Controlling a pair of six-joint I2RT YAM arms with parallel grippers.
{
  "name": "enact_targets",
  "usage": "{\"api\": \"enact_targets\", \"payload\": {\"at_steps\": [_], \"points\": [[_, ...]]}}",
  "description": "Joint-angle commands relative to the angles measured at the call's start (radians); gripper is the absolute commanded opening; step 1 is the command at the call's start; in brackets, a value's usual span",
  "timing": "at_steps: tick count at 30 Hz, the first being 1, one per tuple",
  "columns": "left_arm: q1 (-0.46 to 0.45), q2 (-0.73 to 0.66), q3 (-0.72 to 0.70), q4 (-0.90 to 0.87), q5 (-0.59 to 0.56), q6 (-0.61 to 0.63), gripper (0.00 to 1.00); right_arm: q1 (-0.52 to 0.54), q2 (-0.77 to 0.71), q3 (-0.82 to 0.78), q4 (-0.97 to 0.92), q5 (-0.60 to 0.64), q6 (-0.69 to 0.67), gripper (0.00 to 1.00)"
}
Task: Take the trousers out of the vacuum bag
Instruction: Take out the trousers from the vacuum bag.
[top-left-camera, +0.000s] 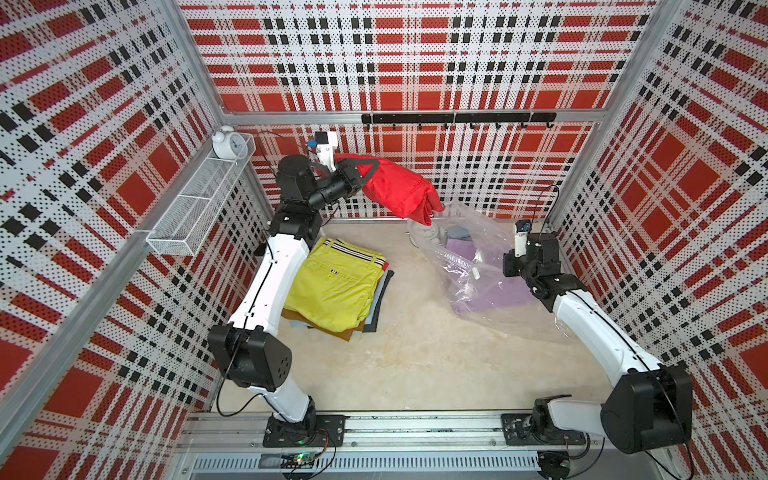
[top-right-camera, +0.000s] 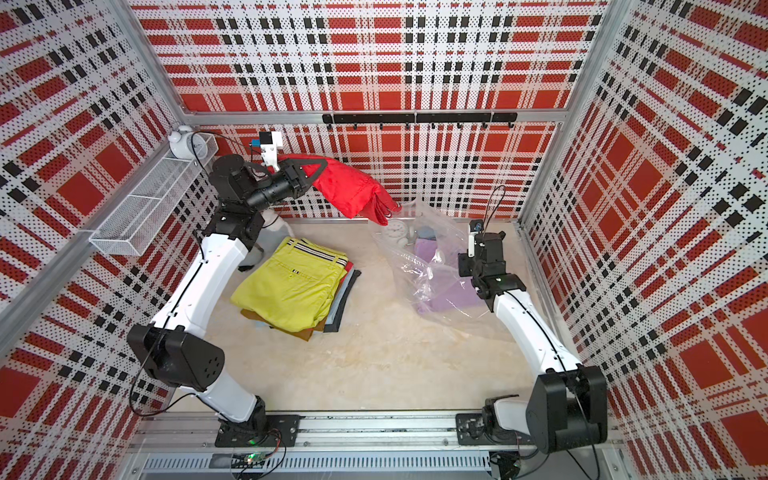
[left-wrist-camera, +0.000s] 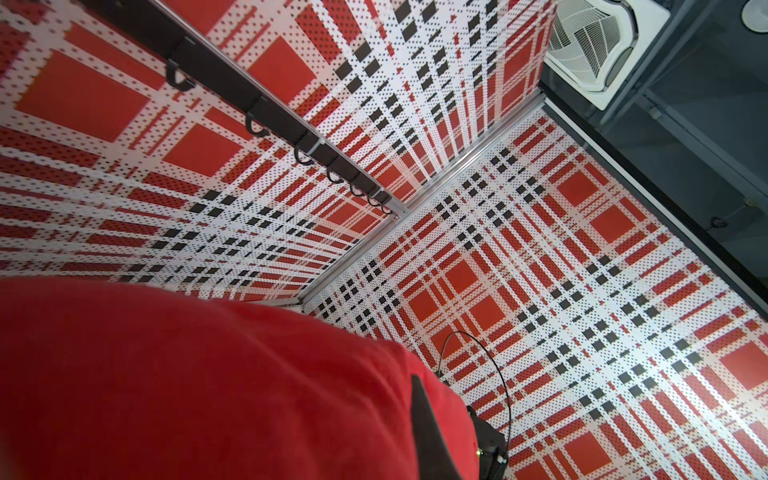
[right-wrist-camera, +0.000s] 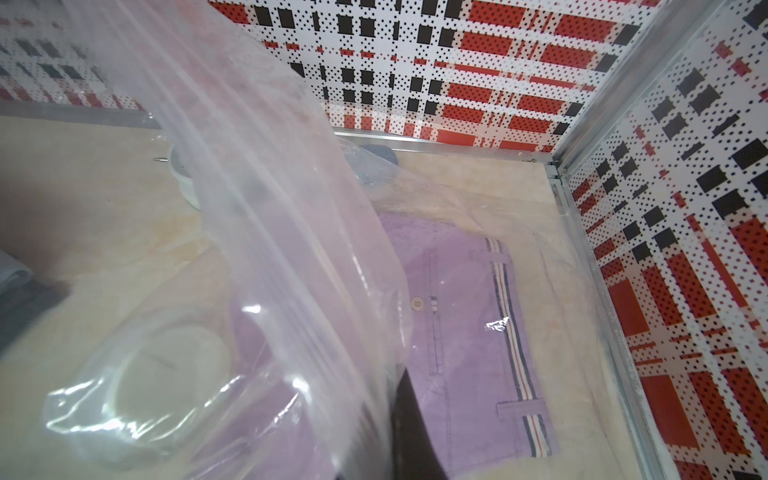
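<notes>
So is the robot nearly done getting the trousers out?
Nearly. Done: a stack of trousers, yellow-green on top, lies on the table outside the vacuum bag. In hand: the left gripper holds the red trousers up in the air. Left: the lilac trousers lie inside the bag, whose plastic the right gripper pinches. A bluish bundle behind them is too unclear to name.

Left arm raised high, left fingers pinched tight; right arm low, outstretched, right fingers tightly together.

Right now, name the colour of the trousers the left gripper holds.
Red trousers; clearest in a top view.
</notes>
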Motion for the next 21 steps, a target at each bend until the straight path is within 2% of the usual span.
{"api": "enact_targets", "payload": {"at_steps": [1,9,21], "points": [[0.031,-0.090,0.005,0.056,-0.023,0.071,0.00,-0.014,-0.006,0.031,-0.008,0.031,0.020,0.00],[0.125,-0.139,-0.133,0.049,-0.031,0.101,0.00,-0.014,0.002,0.037,-0.008,0.025,0.025,0.00],[0.156,-0.236,-0.341,0.025,-0.061,0.179,0.00,-0.014,0.023,0.057,-0.014,0.018,0.028,0.00]]}}
